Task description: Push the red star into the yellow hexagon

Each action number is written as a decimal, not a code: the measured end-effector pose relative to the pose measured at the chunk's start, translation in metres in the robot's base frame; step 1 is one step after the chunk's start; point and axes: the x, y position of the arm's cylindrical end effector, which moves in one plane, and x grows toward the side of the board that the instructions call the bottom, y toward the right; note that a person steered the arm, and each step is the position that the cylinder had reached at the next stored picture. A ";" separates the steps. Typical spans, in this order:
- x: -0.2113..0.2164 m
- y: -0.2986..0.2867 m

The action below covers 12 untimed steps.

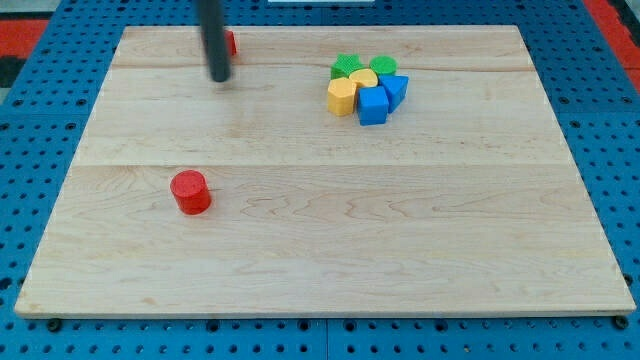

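The red star (229, 42) lies near the board's top left, mostly hidden behind my rod; only its right edge shows. My tip (219, 77) is moving just below and in front of the star. The yellow hexagon (342, 97) sits at the left of a tight cluster at the top centre-right, far to the right of my tip.
The cluster also holds a second yellow block (363, 79), two green blocks (347, 65) (383, 66), a blue cube (373, 105) and a blue triangle-like block (396, 90). A red cylinder (189, 191) stands at the left, below the middle. The wooden board (320, 250) lies on blue pegboard.
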 end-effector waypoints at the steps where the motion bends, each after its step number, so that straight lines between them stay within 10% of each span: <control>1: -0.031 -0.054; 3: -0.094 0.010; 12: 0.034 0.040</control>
